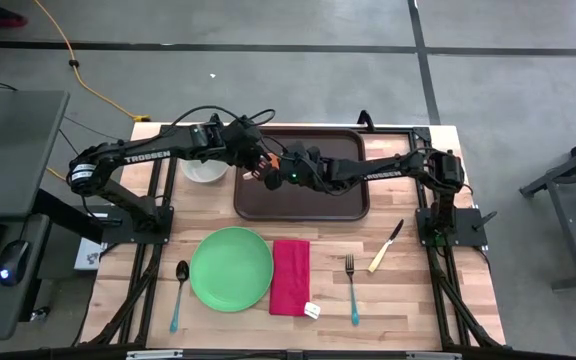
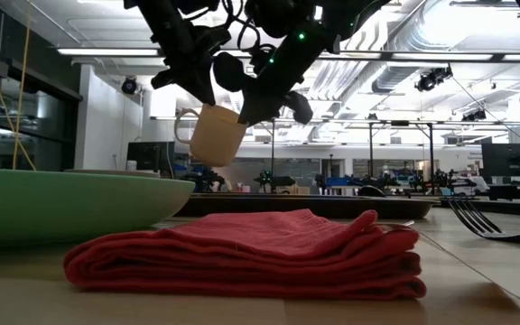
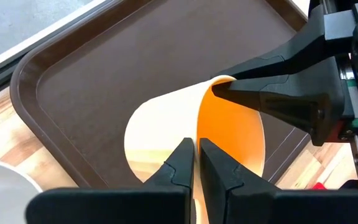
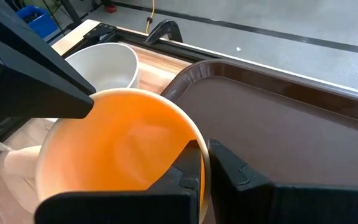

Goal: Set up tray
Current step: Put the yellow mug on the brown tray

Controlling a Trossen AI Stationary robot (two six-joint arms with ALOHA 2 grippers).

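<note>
I'm watching both arms meeting over the left end of the tray point(image 1: 301, 172), the smooth dark brown plastic rectangle with rounded corners and a raised rim lying at the far middle of the pale wood-plank table point(image 1: 408, 290). Between them they're holding a cup point(image 2: 217, 134), cream on the outside, glossy orange inside, with a loop handle, hanging tilted in the air above the tray. The left gripper point(image 3: 196, 155) is pinching the cup's thin wall, its dark fingers nearly pressed together with the rim between them. The right gripper point(image 4: 205, 163) is clamping the opposite side of the rim the same way, one finger inside and one outside. Just beside the tray's left edge a round white bowl point(image 1: 205, 166) is sitting. Nearer me I'm seeing a round green plate point(image 1: 231, 268), a folded red cloth napkin point(image 1: 290, 276), a spoon point(image 1: 179, 293), a fork point(image 1: 352, 289) and a knife point(image 1: 386, 246).
</note>
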